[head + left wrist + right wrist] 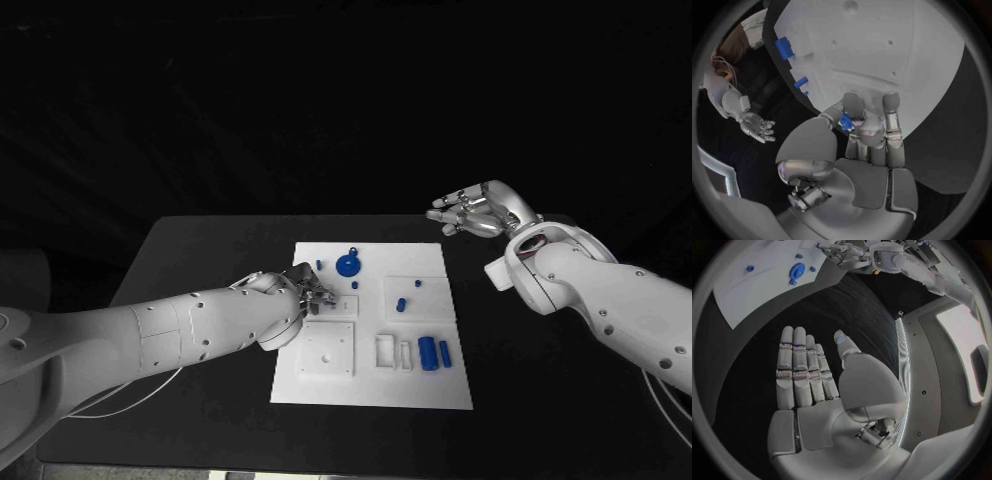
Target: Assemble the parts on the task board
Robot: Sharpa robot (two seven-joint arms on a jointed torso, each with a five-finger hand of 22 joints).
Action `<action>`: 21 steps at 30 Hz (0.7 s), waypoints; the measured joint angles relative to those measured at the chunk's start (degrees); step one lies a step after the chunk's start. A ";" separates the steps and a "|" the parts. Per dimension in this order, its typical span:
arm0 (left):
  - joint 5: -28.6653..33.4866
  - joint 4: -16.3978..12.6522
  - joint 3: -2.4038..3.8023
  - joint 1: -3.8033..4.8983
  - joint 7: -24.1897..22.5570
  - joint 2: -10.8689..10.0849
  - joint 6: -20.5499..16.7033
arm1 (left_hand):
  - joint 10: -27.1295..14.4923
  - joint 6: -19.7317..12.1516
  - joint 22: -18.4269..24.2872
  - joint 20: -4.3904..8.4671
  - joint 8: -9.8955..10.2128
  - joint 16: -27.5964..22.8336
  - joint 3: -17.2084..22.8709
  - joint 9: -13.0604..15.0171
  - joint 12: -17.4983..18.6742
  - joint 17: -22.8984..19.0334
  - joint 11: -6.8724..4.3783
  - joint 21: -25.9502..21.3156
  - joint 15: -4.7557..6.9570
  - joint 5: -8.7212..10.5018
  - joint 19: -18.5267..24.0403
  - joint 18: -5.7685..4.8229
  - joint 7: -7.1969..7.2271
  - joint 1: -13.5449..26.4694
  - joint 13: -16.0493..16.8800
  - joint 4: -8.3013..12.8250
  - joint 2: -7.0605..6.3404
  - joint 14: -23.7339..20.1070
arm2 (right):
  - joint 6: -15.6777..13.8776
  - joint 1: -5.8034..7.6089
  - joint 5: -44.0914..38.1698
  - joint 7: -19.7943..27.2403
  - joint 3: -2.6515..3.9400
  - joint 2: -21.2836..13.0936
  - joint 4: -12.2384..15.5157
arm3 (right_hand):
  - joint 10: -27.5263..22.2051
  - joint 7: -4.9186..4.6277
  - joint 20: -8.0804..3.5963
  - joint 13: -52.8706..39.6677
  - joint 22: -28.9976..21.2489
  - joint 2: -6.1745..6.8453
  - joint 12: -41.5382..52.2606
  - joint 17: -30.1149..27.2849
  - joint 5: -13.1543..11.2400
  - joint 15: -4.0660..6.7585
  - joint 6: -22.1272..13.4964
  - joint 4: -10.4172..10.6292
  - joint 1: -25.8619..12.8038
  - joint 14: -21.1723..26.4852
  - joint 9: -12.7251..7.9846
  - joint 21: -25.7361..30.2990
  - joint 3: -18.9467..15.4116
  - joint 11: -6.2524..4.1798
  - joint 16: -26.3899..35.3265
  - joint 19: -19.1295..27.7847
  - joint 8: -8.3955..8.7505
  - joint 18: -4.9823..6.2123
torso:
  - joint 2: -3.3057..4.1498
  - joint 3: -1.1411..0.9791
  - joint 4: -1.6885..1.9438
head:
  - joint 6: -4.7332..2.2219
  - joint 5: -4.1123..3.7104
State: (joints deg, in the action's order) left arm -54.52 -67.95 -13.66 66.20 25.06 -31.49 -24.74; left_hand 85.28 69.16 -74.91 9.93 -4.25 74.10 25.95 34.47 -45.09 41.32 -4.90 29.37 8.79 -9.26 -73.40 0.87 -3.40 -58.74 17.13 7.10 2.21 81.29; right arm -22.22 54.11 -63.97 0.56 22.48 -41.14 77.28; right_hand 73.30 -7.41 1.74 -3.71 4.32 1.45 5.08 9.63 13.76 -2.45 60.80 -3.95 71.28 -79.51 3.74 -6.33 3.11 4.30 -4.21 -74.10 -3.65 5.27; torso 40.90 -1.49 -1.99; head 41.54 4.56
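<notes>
1. Left hand (296, 292) lies over the left edge of the task board (433, 385), fingers curled down; the left wrist view shows a small blue part (846, 121) pinched at its fingertips (856, 106), just above the board.
2. Right hand (473, 212) hangs flat, fingers straight and holding nothing, over the dark surface (202, 260) beyond the board's far right corner, well apart from every part.
3. Loose parts: a round blue piece (349, 265) at the far middle of the board; two blue cylinders (434, 352) near right, long axes running near-to-far.
4. Key relation: the pinched part sits directly over the board's left side, so the left hand is the nearer; the seat probably lies straight below, hidden by the fingers.
</notes>
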 measured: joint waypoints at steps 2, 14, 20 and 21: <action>-0.05 0.02 0.01 -0.01 0.00 0.01 0.07 | 0.00 0.00 0.00 0.00 0.00 0.00 0.00 0.01 0.00 0.00 0.00 0.00 0.00 0.00 0.00 0.00 0.00 0.01 0.00 0.00 -0.01 0.00 | 0.00 0.00 0.00 0.00 0.00 0.00 -0.01 | 0.00 0.00 0.00 0.00 0.00 0.00 0.00 0.00 0.00 0.00 0.00 0.00 0.00 0.00 0.00 0.00 0.00 0.00 0.00 0.00 0.00 0.00 | -0.02 0.00 0.01 | 0.03 -0.02; -0.41 -0.02 0.11 -0.01 0.00 -0.04 0.96 | 0.00 0.00 0.01 0.00 0.23 0.00 -0.01 0.37 0.00 -0.05 0.00 0.22 -0.09 0.01 0.00 0.00 0.00 0.03 0.04 0.01 -0.03 0.10 | 0.02 0.00 0.02 0.02 0.00 0.00 -0.04 | 0.00 0.00 0.00 0.00 0.01 0.00 0.00 0.00 0.00 0.00 0.01 0.00 0.00 0.00 0.00 0.00 0.00 0.00 0.00 0.00 0.00 0.00 | -0.05 -0.01 0.04 | 0.14 -0.08; -0.91 -0.04 0.17 0.02 0.00 -0.10 1.56 | 0.00 0.00 0.01 0.00 0.35 0.00 -0.01 0.37 0.00 -0.06 0.00 0.22 -0.09 0.02 0.00 0.00 0.00 0.17 0.04 0.02 -0.17 0.12 | 0.03 -0.04 0.03 0.03 0.00 0.03 -0.09 | 0.00 0.00 0.00 0.00 0.01 0.00 0.00 0.00 0.00 0.00 0.01 0.00 0.00 0.00 0.00 0.00 0.00 0.00 0.00 0.00 0.00 0.00 | -0.05 -0.04 0.04 | 0.21 -0.08; -1.01 -0.03 0.18 0.03 0.00 -0.10 1.67 | 0.00 0.00 0.01 0.00 0.33 0.00 -0.01 0.37 0.00 -0.05 0.00 0.22 -0.09 0.02 0.00 0.00 0.00 0.17 0.04 0.02 -0.17 0.12 | 0.03 -0.04 0.03 0.03 0.00 0.03 -0.09 | 0.00 0.01 0.00 0.00 0.01 0.00 0.00 -0.03 0.00 0.00 0.01 0.10 0.00 0.00 0.00 0.00 -0.10 0.00 0.00 0.00 0.00 0.00 | -0.05 -0.04 0.04 | 0.21 -0.08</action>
State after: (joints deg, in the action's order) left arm -55.53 -67.98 -13.47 66.22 25.06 -31.59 -23.07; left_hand 85.28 69.16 -74.90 9.93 -3.92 74.10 25.94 34.84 -45.09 41.26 -4.90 29.60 8.70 -9.24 -73.40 0.87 -3.40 -58.58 17.17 7.12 2.04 81.41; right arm -22.19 54.07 -63.94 0.58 22.48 -41.11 77.19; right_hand 73.30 -7.41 1.74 -3.71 4.33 1.45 5.08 9.60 13.76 -2.45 60.81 -3.85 71.28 -79.51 3.74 -6.33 3.01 4.30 -4.21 -74.10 -3.65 5.27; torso 40.85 -1.54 -1.96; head 41.76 4.48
